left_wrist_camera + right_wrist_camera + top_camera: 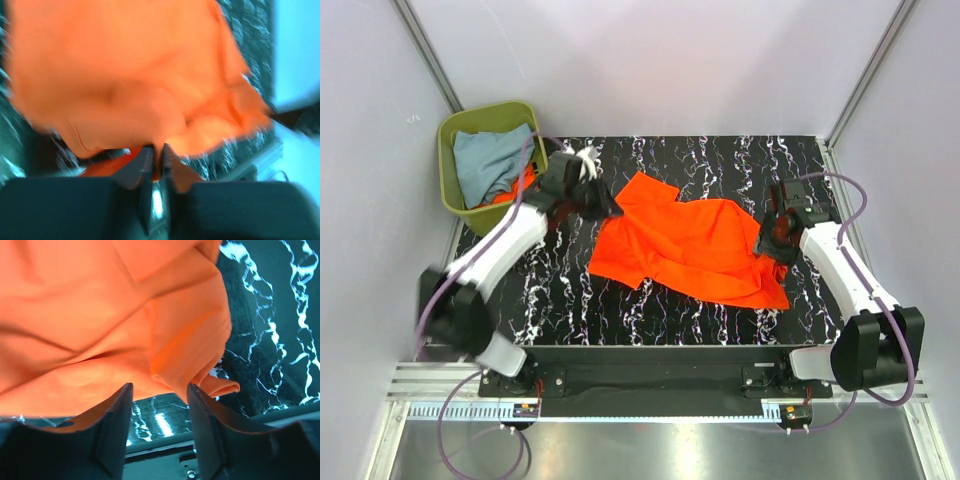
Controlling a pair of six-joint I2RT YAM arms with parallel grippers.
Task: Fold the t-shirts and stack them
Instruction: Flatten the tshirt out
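Note:
One orange t-shirt lies rumpled and spread across the middle of the black marbled table. My left gripper is at its upper left edge. In the left wrist view, the left gripper is shut, pinching a fold of the orange t-shirt, though that view is blurred. My right gripper is at the shirt's right edge. In the right wrist view, the right gripper stands open, and the hem of the orange t-shirt lies just ahead of its fingertips, not gripped.
An olive-green bin stands at the table's far left corner. It holds a pale grey-blue t-shirt and some more orange cloth. White walls enclose the table on three sides.

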